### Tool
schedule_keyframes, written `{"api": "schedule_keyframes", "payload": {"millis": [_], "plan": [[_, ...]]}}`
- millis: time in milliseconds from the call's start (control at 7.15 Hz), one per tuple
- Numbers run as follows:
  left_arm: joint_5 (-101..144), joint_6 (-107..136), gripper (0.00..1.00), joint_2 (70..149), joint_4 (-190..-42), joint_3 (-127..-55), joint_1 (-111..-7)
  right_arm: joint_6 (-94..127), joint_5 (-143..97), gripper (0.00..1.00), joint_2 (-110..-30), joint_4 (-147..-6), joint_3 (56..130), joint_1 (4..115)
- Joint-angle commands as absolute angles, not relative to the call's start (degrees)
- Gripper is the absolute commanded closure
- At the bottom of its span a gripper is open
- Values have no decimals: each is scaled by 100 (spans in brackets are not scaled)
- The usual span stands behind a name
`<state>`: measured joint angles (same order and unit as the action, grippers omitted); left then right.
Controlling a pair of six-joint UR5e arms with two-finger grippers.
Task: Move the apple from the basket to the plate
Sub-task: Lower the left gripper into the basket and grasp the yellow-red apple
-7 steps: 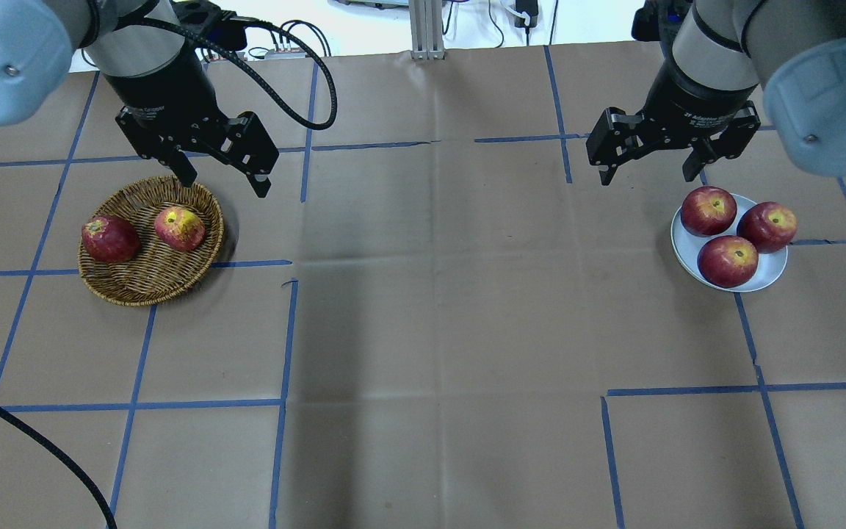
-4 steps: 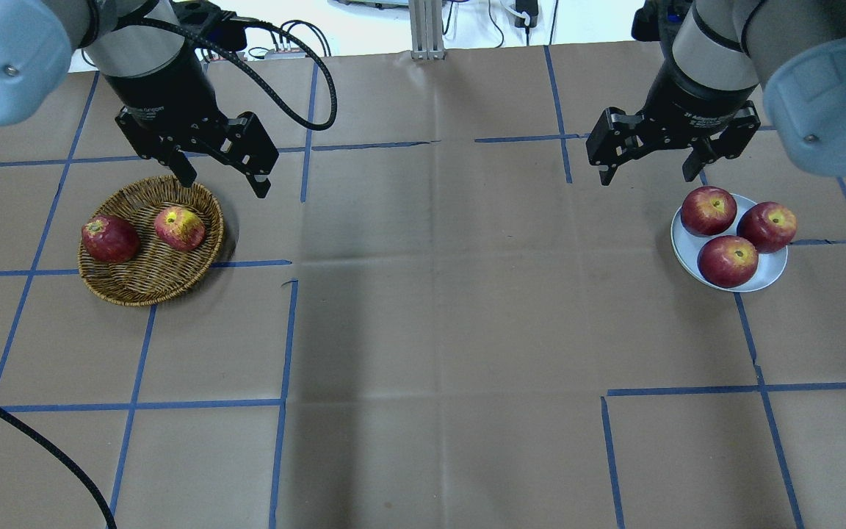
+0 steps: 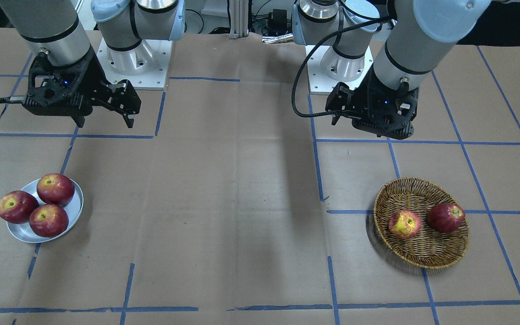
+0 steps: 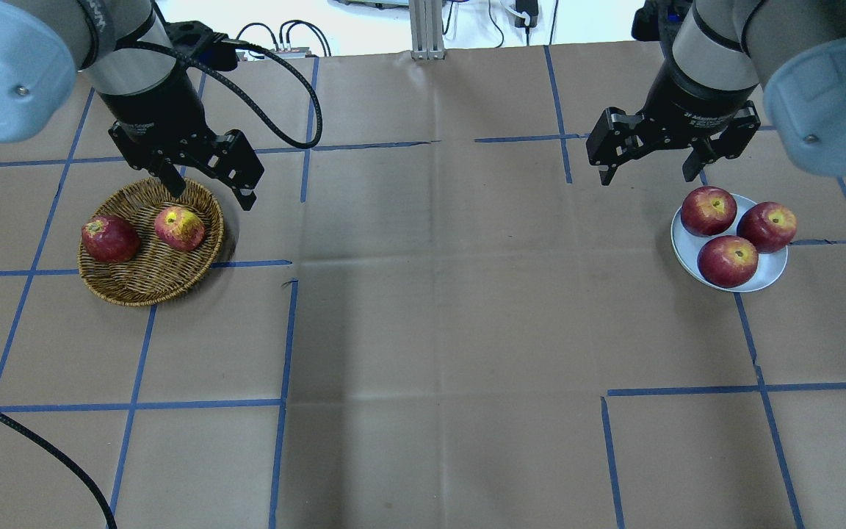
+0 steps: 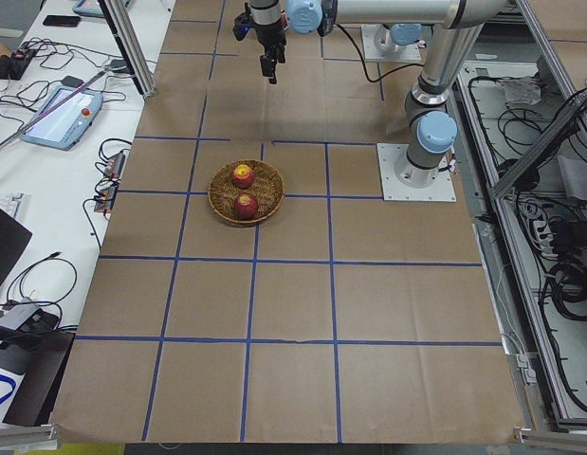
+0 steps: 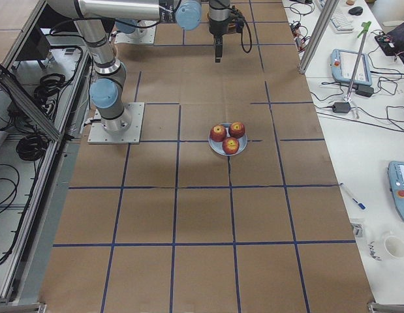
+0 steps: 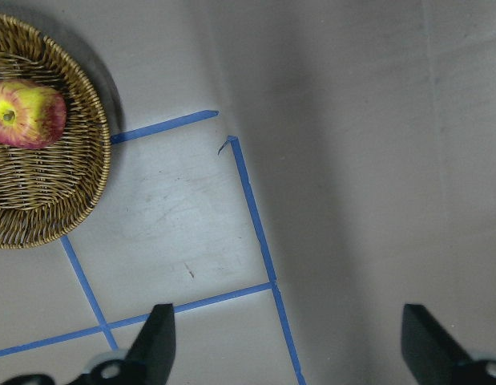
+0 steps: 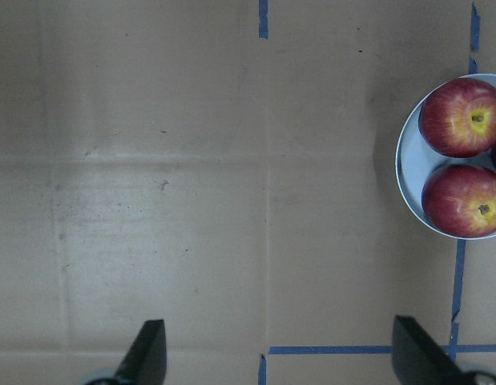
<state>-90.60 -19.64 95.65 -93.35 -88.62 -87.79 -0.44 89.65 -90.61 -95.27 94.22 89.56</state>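
Now, left tool (image 4: 211,198): you see its fingers spread, empty, raised beside the round tan wicker basket (image 4: 122,290).
Right tool (image 4: 646,178): fingers spread, empty.
Yellow-patched red apple (image 4: 180,228): inside that basket.

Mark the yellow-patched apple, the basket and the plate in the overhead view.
apple (image 4: 180,228), overhead exterior view, on its yellow patch.
basket (image 4: 155,273), overhead exterior view, on its bare woven floor.
plate (image 4: 772,270), overhead exterior view, on its bare rim.
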Motion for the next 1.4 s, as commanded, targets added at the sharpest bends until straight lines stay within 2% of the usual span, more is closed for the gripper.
{"api": "schedule_keyframes", "payload": {"millis": [0, 140, 280, 699, 1258], "plan": [[-9184, -3543, 1, 9729, -8101, -9603, -7915, -53, 8965, 0, -9062, -9527, 9422, 8956], [-9176, -4160, 1, 9982, -7294, -9911, -7458, -44, 8974, 0, -9062, -9527, 9422, 8956], [-9176, -4462, 1, 10437, -6834, -9844, -7175, -44, 8965, 0, -9062, -9527, 9422, 8956], [-9114, -4483, 1, 11362, -6162, -9791, -7110, -44, 8965, 0, -9062, -9527, 9422, 8965], [-9036, -4482, 2, 11697, -5749, -9914, -7119, -44, 8965, 0, -9062, -9527, 9422, 8965]]}}
